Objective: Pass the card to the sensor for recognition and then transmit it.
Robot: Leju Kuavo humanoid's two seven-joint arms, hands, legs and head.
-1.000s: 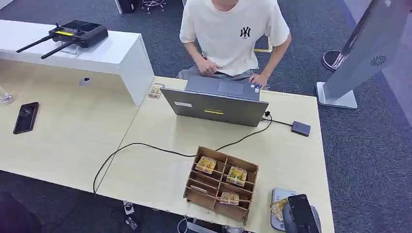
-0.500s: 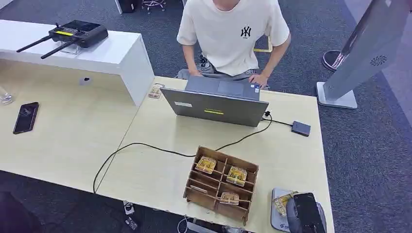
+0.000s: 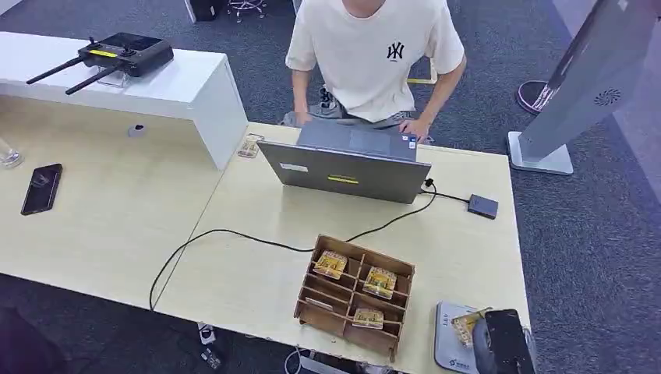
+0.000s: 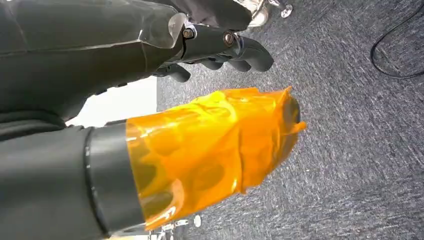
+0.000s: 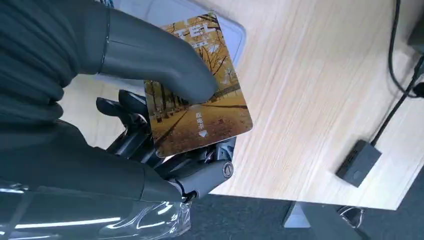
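Note:
My right hand (image 3: 503, 343) is at the table's near right corner and pinches a yellow autumn-scene card (image 3: 465, 327). In the right wrist view the thumb (image 5: 160, 60) presses the card (image 5: 200, 110) against the darker fingers beneath it. The card is held just above the grey-white sensor pad (image 3: 450, 351), whose corner (image 5: 165, 12) shows behind the card; whether they touch I cannot tell. My left hand (image 4: 200, 150) hangs over dark carpet, its thumb wrapped in orange tape, holding nothing.
A wooden divided box (image 3: 355, 294) with more cards stands left of the sensor. Behind it are an open laptop (image 3: 347, 164) with a person (image 3: 374, 54) seated at it, a black cable and a small dark box (image 3: 482, 206). A phone (image 3: 41, 188) lies far left.
My right hand has slid rightwards with the card, now over the sensor's right part. The person's arm is still by the laptop.

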